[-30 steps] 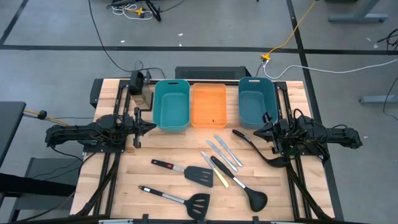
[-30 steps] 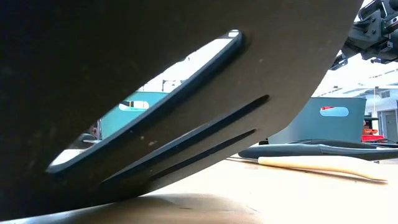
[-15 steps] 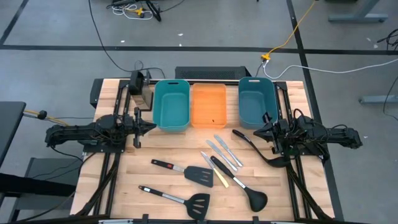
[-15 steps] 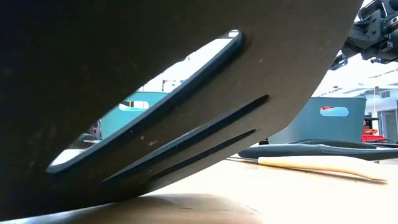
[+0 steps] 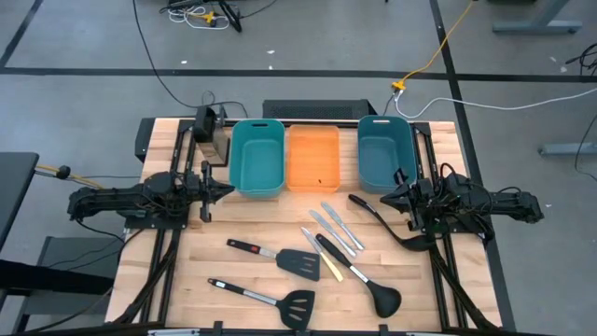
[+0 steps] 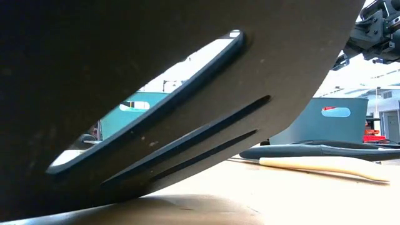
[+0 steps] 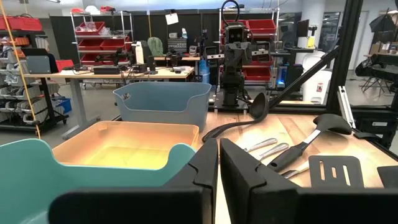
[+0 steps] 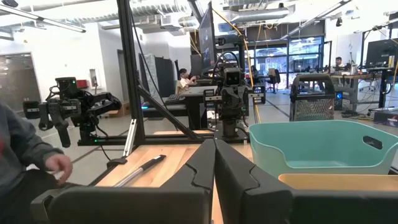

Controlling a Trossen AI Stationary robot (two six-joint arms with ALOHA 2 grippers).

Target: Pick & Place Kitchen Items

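Your left gripper (image 5: 227,189) is pinched closed, holding nothing, parked just beside the teal bin (image 5: 257,156). Right gripper (image 5: 386,197) is the same, fingers together and empty, with one ladle (image 5: 384,223) right under it. A bit farther out from it sit the table knives (image 5: 338,227), the yellowish-handled knife (image 5: 326,262), the second ladle (image 5: 362,278), and farthest, both slotted spatulas (image 5: 280,259).

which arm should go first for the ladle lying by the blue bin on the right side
Likely the right. Its hand, shut and empty, sits just beside that ladle, near the blue bin. The left hand, also shut, waits across the table beyond the teal bin.
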